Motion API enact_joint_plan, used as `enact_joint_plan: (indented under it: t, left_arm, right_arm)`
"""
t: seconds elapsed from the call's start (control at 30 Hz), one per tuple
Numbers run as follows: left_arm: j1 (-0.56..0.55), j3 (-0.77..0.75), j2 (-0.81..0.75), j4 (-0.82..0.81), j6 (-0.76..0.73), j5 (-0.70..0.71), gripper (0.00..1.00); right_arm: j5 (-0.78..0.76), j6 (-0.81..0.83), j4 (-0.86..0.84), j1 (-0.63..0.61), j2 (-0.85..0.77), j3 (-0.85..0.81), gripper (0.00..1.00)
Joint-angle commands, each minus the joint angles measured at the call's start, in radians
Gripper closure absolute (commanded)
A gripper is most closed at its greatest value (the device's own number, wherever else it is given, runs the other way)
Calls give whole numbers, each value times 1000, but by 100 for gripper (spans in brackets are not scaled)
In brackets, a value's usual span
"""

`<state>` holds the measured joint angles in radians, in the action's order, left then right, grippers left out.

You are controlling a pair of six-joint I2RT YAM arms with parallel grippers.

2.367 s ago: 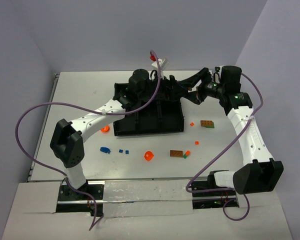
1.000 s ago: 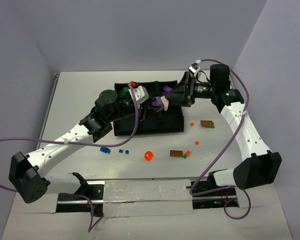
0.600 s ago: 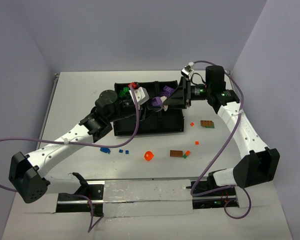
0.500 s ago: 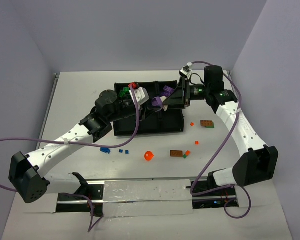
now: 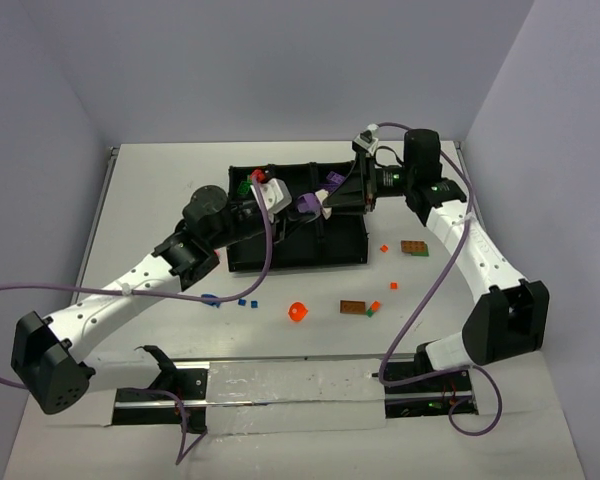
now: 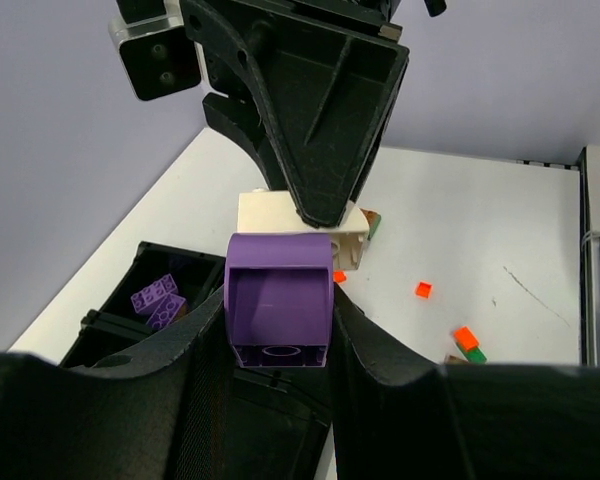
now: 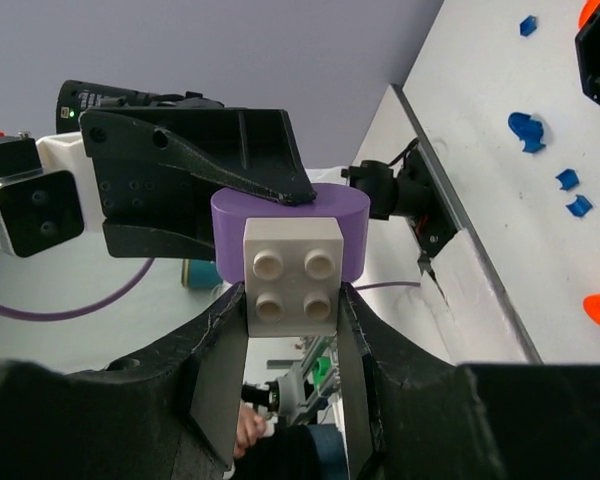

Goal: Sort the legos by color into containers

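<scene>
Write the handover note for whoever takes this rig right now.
Left gripper: shut on the purple piece, above the tray.
Right gripper: fingers shut on the white brick stuck to that piece.
Done: purple legos and green legos lie in tray compartments.
Left: split the pair and bin it; orange piece, blue piece and brown brick lie loose on the table.

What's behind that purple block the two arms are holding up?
A white brick sits right behind the purple block, pinched by the right gripper. The block hides the brick's lower part and the place where the two join.
</scene>
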<state>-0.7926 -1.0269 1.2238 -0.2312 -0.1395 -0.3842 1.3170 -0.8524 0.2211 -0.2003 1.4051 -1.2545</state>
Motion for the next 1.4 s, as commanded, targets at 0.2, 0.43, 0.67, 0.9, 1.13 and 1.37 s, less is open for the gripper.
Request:
enact_joint_plan:
  t: [0.2, 0.43, 0.67, 0.9, 1.13, 1.37]
  left_arm:
    - [160, 129, -199, 170, 0, -8, 100]
    - [327, 164, -294, 278, 15, 55, 100]
    - [563, 55, -214, 320, 205, -28, 100]
    - [638, 14, -141, 260, 223, -15, 100]
    - [665, -3, -88, 248, 222, -42, 100]
    - [671, -16, -51, 240, 224, -51, 100]
  right_arm:
    - [-40, 29, -15, 154, 129, -147, 100]
    - [-567, 534, 402, 37, 270, -484, 100]
    - [-1035, 726, 375, -146, 457, -614, 100]
    - [-1198, 780, 256, -250, 642, -656, 100]
    - [-1251, 793, 226, -278, 770, -748, 100]
    - [-1239, 803, 208, -289, 882, -815, 91]
